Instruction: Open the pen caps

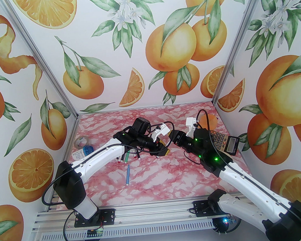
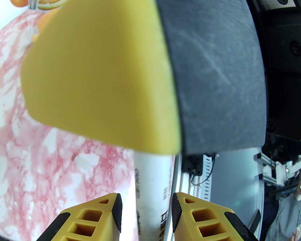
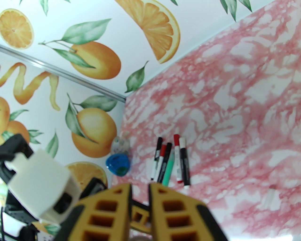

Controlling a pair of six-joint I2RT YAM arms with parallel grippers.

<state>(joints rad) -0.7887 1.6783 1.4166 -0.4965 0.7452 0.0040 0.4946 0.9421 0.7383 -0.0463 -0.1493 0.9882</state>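
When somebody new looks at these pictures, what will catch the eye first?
First, the orange-fruit wallpaper on the walls around the pink marble table. Then the left tool and right tool meeting tip to tip over the table's middle, a white pen in the left tool's gap. A row of pens lies beside the left arm.

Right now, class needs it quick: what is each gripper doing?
Left gripper: open, jaws loosely either side of the white pen.
Right gripper: shut, apparently holding that pen's far end.
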